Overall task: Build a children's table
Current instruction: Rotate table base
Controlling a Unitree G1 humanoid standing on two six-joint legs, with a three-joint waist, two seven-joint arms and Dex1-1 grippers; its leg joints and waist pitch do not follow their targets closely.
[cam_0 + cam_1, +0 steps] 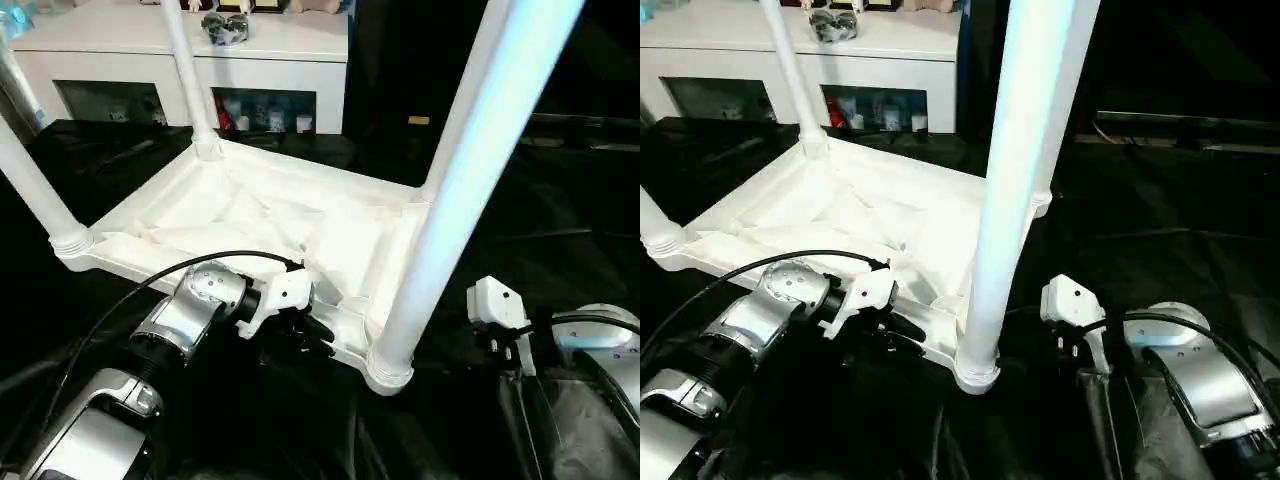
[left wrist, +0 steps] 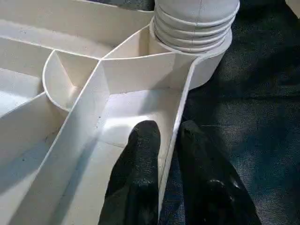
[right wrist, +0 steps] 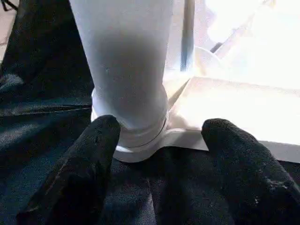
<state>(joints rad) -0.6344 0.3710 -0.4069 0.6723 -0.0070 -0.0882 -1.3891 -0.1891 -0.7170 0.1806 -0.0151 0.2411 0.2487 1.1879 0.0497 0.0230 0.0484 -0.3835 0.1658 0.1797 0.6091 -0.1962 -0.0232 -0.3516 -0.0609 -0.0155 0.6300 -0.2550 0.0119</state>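
Observation:
The children's table lies upside down on black cloth, its white ribbed tabletop (image 1: 250, 215) facing up. White legs stand in the corner sockets: a near leg (image 1: 450, 200), a back leg (image 1: 185, 70) and a left leg (image 1: 35, 190). My left gripper (image 2: 166, 129) is at the tabletop's near edge, close to the near leg's socket (image 2: 197, 28). It is closing on the rim wall, with one black finger (image 2: 140, 154) inside and the other outside. My right gripper (image 3: 161, 124) stands open just short of the near leg's base (image 3: 131, 117), one finger to each side, touching nothing.
A white cabinet (image 1: 180, 50) with glass doors stands behind the table, with small items on top. Black cloth (image 1: 560, 220) covers the floor all around. A black cable (image 1: 160, 275) runs over my left forearm.

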